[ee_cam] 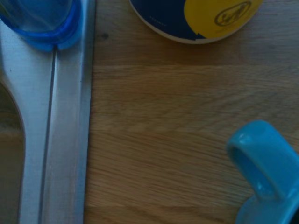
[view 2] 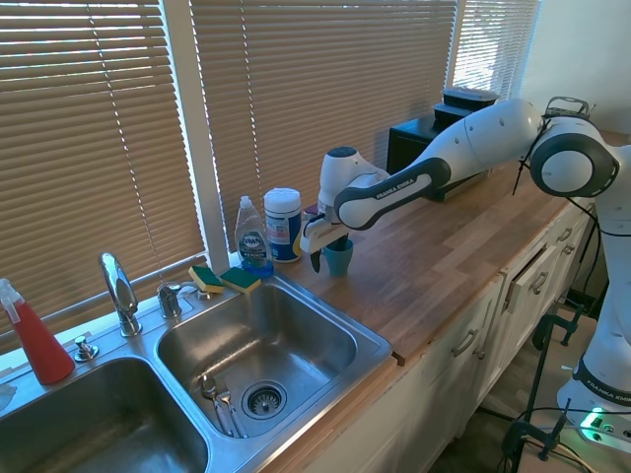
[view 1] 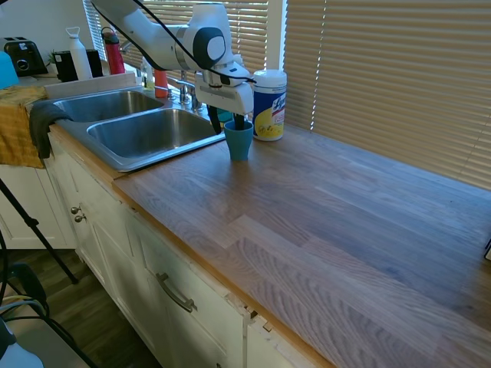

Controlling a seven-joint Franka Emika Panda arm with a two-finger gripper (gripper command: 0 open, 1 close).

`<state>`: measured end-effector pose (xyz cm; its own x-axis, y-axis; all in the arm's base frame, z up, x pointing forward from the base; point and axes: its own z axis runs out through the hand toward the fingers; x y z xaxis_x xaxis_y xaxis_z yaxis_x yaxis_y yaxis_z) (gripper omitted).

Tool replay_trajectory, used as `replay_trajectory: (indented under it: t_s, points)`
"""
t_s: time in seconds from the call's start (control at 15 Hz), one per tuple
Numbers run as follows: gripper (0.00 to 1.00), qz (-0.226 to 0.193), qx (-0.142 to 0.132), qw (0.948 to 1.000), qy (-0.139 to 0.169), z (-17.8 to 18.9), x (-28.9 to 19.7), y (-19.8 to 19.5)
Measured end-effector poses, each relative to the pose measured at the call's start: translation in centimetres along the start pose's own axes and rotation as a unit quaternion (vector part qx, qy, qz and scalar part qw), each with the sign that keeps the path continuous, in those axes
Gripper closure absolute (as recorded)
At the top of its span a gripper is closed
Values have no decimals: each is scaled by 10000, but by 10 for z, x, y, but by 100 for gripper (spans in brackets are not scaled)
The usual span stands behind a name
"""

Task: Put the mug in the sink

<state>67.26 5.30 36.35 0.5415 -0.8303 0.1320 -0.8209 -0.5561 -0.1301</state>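
The teal mug (view 1: 238, 142) (view 2: 337, 259) stands upright on the wooden counter, just right of the sink's near basin and in front of the white wipes canister. My gripper (view 1: 227, 121) (view 2: 328, 254) hangs over it, open. One dark finger dips inside the mug's mouth and the other hangs outside its wall on the sink side, with a clear gap between them. The mug's handle (ee_cam: 268, 177) shows in the wrist view. The steel two-basin sink (view 1: 123, 165) (view 2: 380, 340) lies beside the mug.
A wipes canister (view 1: 269, 107) (view 2: 283, 225) and a dish soap bottle (view 2: 253, 239) stand behind the mug. Sponges (view 2: 222, 279) and the faucet (view 2: 118, 291) line the sink's back rim. Utensils (view 2: 217, 394) lie in the near basin. A yellow towel (view 1: 19, 126) drapes by the far basin.
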Motion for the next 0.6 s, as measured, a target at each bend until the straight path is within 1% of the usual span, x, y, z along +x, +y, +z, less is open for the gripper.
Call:
replay_trajectory:
  t_s: [0.6]
  points:
    - [100, 102, 55, 9999, -33, 2, 4, 2]
